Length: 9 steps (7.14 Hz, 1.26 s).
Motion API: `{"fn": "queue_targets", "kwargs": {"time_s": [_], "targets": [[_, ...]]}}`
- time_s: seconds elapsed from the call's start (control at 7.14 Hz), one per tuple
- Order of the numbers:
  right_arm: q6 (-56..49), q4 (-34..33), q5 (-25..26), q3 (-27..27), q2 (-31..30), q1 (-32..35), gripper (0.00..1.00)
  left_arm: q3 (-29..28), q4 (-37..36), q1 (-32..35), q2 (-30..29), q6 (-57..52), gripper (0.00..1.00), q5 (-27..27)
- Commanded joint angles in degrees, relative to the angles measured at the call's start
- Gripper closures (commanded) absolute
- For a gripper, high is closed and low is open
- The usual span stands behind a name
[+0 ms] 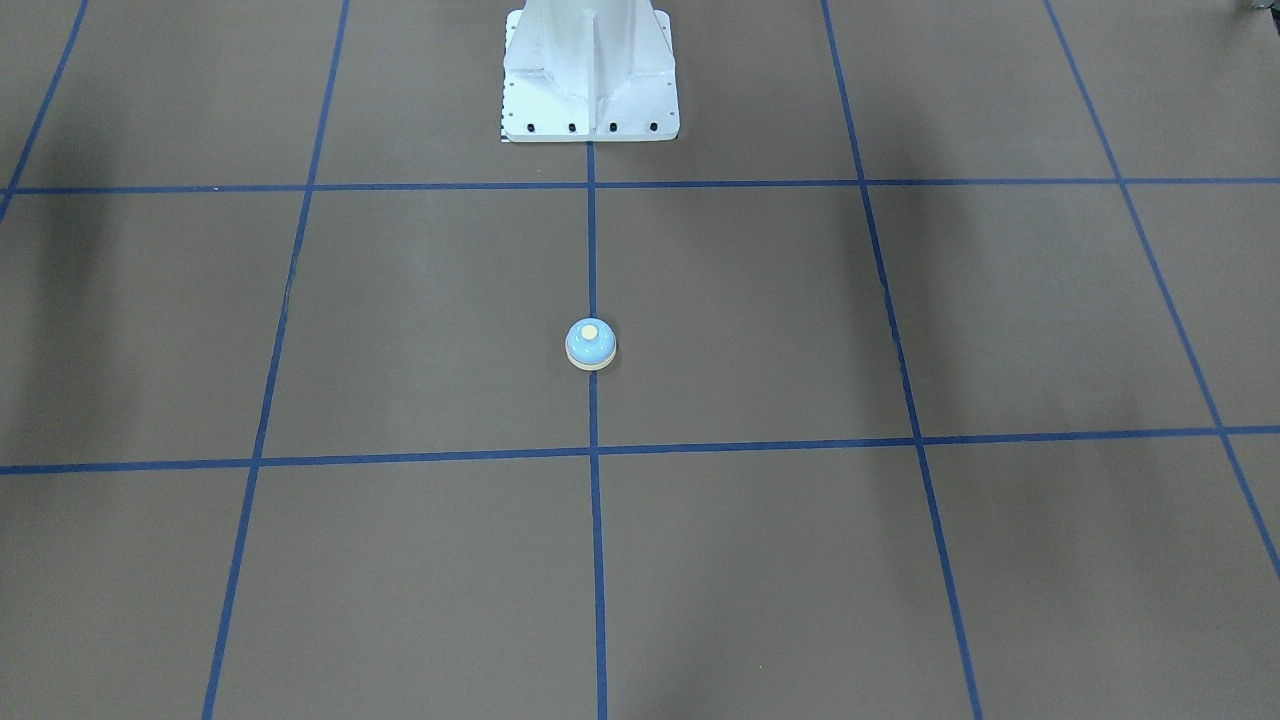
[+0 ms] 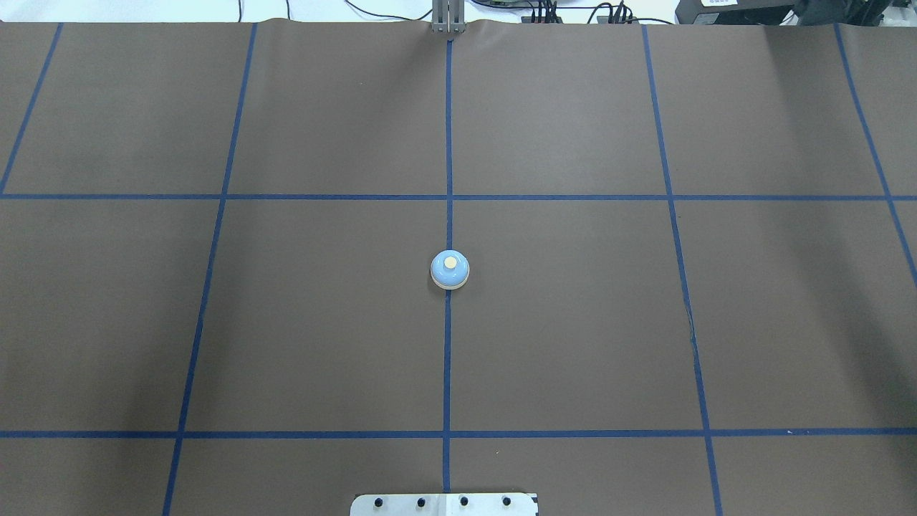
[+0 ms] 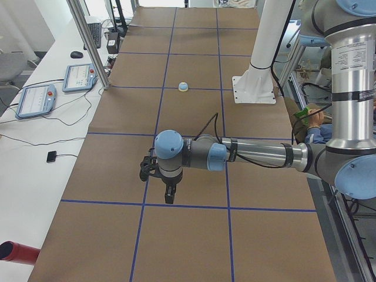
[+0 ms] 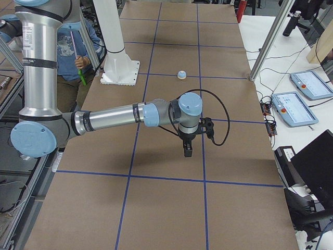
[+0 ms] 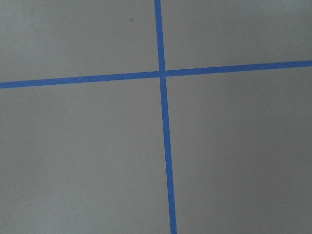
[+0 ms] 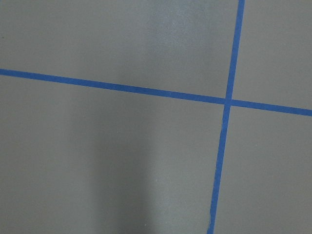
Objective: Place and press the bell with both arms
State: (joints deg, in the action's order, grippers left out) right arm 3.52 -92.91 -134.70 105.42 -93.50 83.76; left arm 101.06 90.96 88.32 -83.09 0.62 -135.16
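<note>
The light-blue bell (image 1: 590, 345) stands upright on the centre blue tape line of the brown table, also in the overhead view (image 2: 450, 271) and both side views (image 3: 184, 87) (image 4: 181, 75). My left gripper (image 3: 169, 197) points down over the table, far from the bell, toward the table's left end. My right gripper (image 4: 187, 151) points down likewise, toward the right end. Neither shows in the overhead or front view, so I cannot tell whether they are open or shut. Both wrist views show only table and tape lines.
The white pedestal base (image 1: 590, 80) stands behind the bell on the robot's side. Tablets (image 3: 82, 76) (image 4: 294, 107) and aluminium posts (image 3: 88, 44) stand along the far edge. A person (image 4: 78, 52) stands beside the robot. A red object (image 3: 14, 251) lies off the table.
</note>
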Motion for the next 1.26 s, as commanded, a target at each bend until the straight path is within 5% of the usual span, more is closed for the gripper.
{"fn": "queue_targets", "kwargs": {"time_s": [0.0,1.12], "targets": [[0.0,0.01,0.32,-0.04,-0.01,0.0,0.0,-0.34,-0.08,0.01,0.12,0.0,0.0,-0.02],[0.09,0.28,-0.03,0.23,0.77,-0.17,0.0,2.48,0.01,0.01,0.73,-0.09,0.0,-0.02]]}}
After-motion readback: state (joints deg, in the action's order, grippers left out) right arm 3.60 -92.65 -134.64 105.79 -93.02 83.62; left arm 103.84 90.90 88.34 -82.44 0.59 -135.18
